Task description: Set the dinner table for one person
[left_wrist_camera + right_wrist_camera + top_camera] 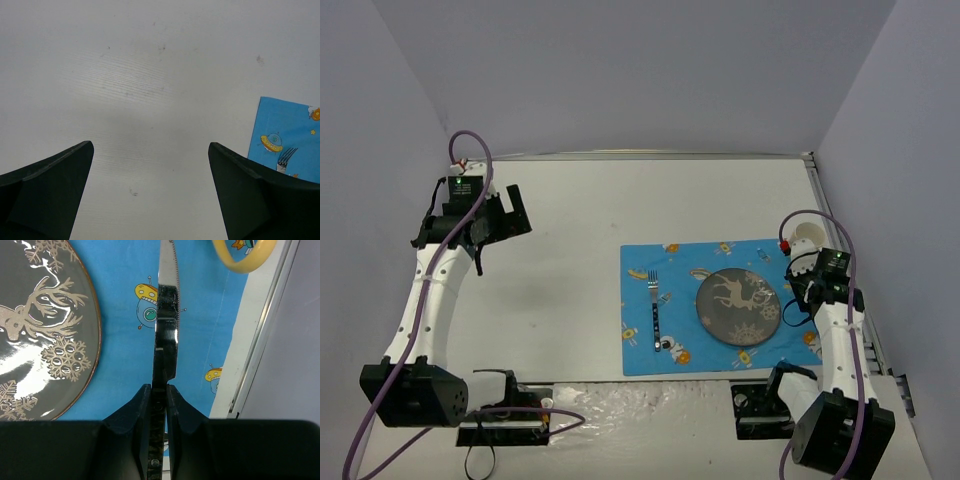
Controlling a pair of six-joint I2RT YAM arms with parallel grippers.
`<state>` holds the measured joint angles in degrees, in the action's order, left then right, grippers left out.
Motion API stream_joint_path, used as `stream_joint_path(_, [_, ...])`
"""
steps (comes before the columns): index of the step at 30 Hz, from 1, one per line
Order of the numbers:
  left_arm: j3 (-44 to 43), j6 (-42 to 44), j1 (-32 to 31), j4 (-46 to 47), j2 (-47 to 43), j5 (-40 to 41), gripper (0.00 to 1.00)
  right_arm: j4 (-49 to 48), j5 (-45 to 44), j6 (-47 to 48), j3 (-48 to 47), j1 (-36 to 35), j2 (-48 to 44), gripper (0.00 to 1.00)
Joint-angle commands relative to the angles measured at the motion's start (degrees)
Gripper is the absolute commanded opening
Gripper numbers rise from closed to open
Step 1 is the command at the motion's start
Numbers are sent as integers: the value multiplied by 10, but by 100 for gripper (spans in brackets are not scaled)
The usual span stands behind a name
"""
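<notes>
Knife placement is looking like the step in hand. Your right pincer (159,390) is clenching the knife (166,325) by its dark handle, with the blade pointing away from the wrist. The knife is sitting over the blue placemat (125,270), in the strip between the plate (40,325) and the right rim of the bench (570,220). Whether the blade is touching the cloth or hanging just above it, I cannot tell.

The bench is lying flat and white under everything, and the placemat is sitting on its right half, toward the near edge. You are not taking hold of the bench at all. It is likely behaving as a stiff, hard, fairly slick surface on which steel will skate. The cloth is probably soft enough to ruck if you are dragging anything across it.

The knife is reading as light, thin, stiff and slippery. Gripped at the handle end, it may be prone to pivoting between the pads, so be lowering it straight and level. Its teeth seem to be facing away from the plate.

The fork (654,300) is lying on the left part of the placemat, with the plate just right of it. What looks like a pale cup (807,232) is standing by the far right corner. Your left pincer (151,145) is hanging released, jaws wide, over bare bench at the far left, well apart from the setting.
</notes>
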<state>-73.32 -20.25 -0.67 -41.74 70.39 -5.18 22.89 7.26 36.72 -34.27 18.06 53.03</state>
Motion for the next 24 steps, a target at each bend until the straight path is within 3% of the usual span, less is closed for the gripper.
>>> stream_joint_path(1, [-6,-5,4,23,-10,-6,97,-28,12,14,-2,9,26,0])
stream_joint_path(24, [-3,-7,22,24,5,-11,97,-95,7,-12,23,30,96,0])
